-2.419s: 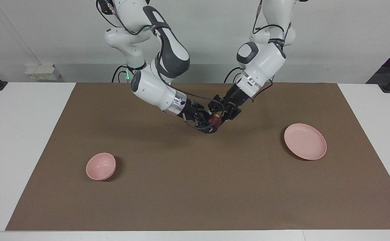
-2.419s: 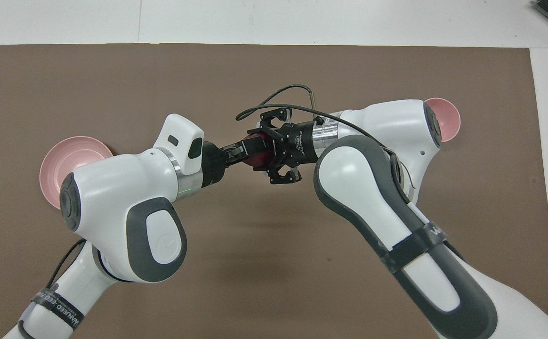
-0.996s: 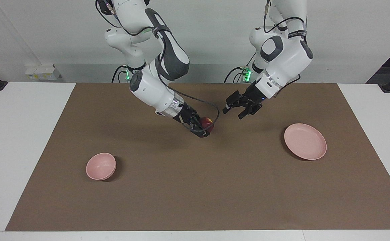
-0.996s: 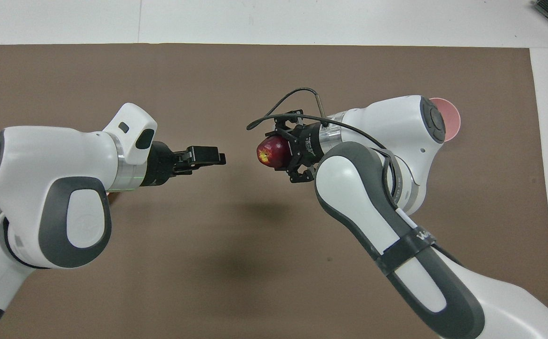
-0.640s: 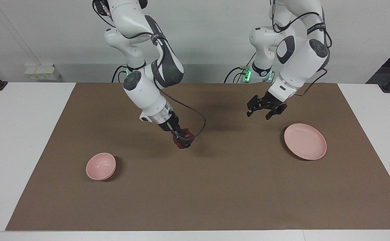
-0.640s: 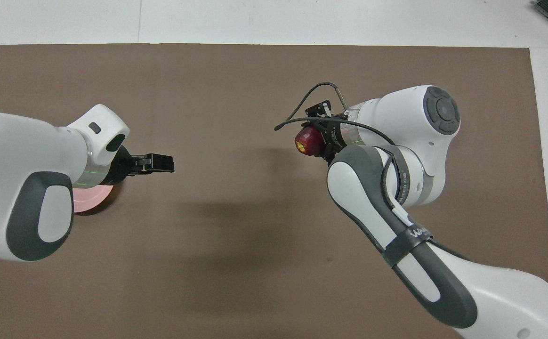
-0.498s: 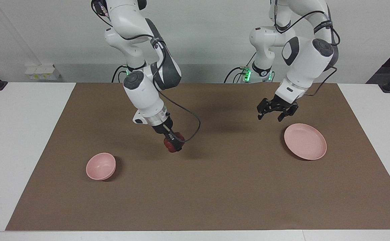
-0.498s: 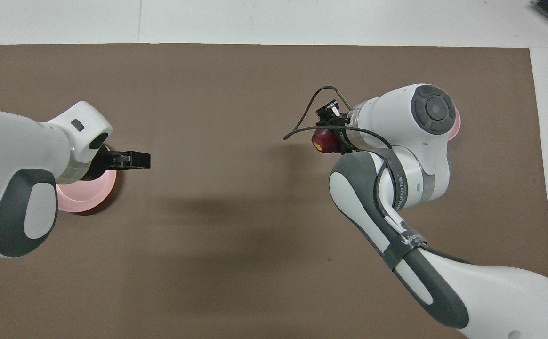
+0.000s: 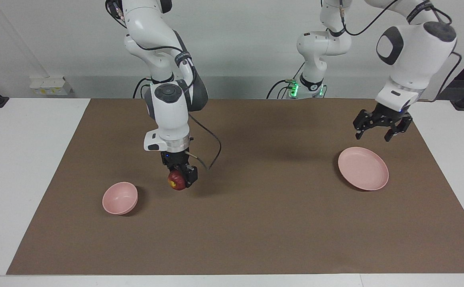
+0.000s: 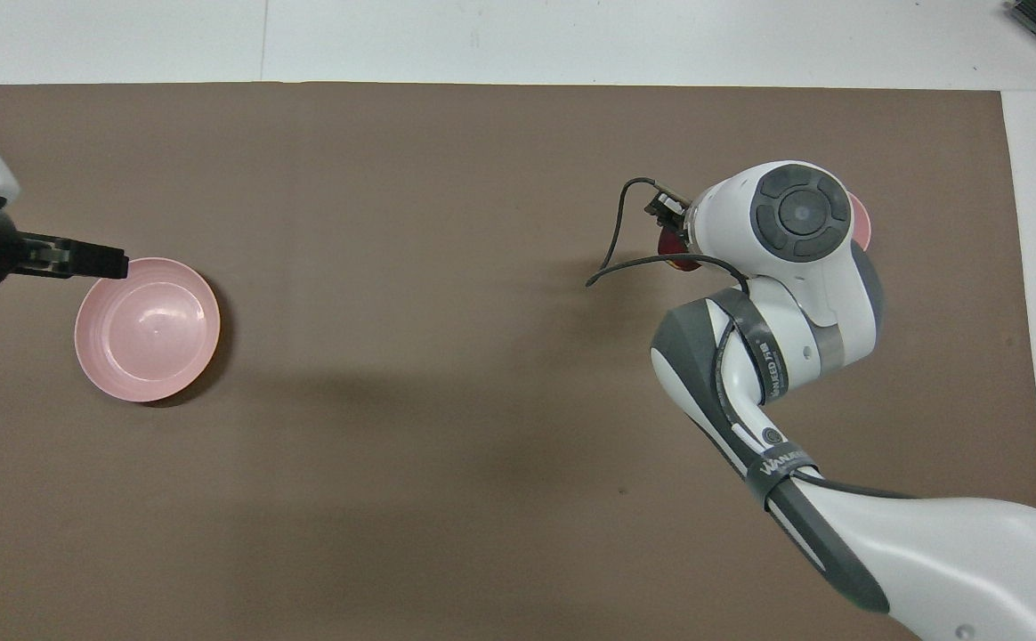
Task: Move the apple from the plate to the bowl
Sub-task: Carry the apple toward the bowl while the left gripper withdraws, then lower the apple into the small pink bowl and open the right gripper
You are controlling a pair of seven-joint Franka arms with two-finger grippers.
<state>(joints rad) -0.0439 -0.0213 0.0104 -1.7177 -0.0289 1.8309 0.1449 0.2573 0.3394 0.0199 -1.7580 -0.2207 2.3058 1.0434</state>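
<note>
Dark red with a yellowish patch, the apple (image 9: 177, 180) hangs in our right gripper (image 9: 179, 178), whose fingers are clamped on it and point straight down. We hold it in the air over the brown mat (image 9: 240, 223), beside the bowl (image 9: 120, 197) but not above it, on the side toward the middle of the table. In the overhead view our own right arm covers most of the apple, so only a sliver of red shows there (image 10: 666, 244), and the bowl peeks out as a thin pink edge (image 10: 861, 226) past the arm's round joint.

Our left gripper (image 9: 377, 133) hangs in the air with its jaws spread wide and nothing between them, over the mat near the plate (image 9: 362, 168). The pale pink plate lies flat on the mat toward the left arm's end of the table, with nothing on it. The small deep bowl sits on the mat toward the right arm's end.
</note>
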